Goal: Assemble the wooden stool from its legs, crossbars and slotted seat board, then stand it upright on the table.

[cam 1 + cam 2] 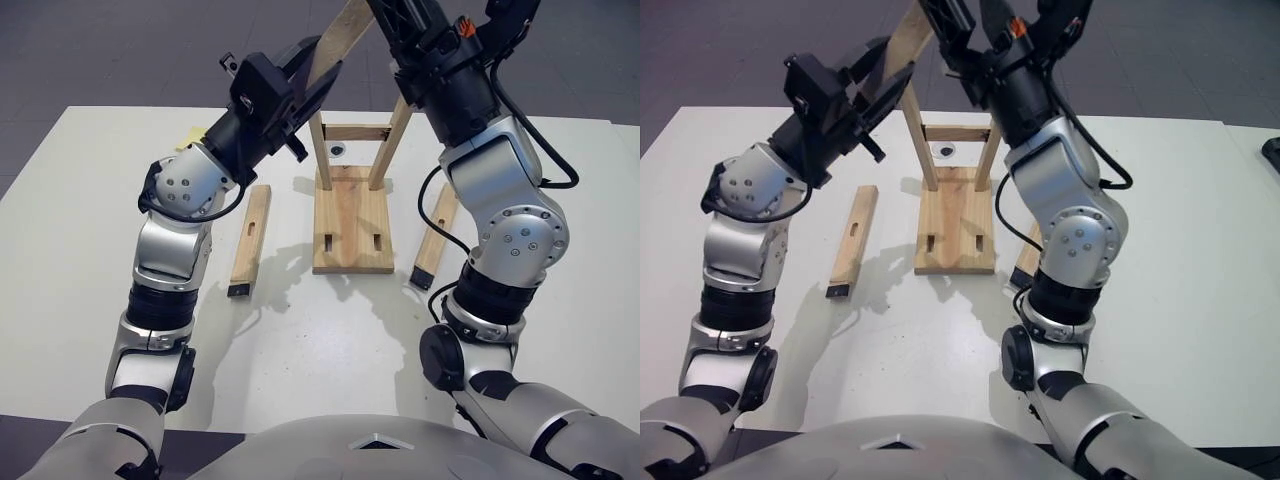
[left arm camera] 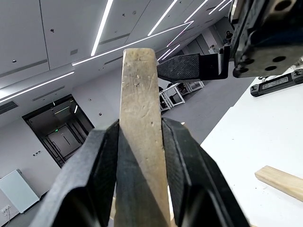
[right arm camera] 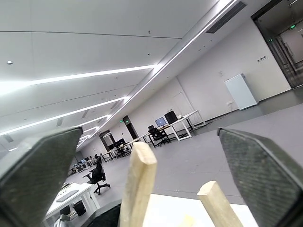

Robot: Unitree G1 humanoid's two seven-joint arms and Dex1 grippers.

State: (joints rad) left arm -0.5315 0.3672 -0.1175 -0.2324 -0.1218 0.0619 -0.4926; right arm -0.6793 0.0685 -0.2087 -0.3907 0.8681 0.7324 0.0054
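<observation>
At the near table edge: bare surface of the white rectangular table, the widest free room for swinging a part.
Mid-table, flanks: a loose pale wooden leg with a black foot cap lies on the left and a second such leg on the right, both apart from the board.
Centre: flat pale wooden slotted seat board; its two near slots are empty.
Far slots: two upright legs joined by a short wooden crossbar.
Left gripper: fingers clamped on a long pale wooden bar, tilted above the upright legs.
Right gripper: fingers spread wide, holding nothing.
Step, as judged: hand the bar over to the open right gripper.
Caution: the upright legs stand just behind; approach from the near side.
</observation>
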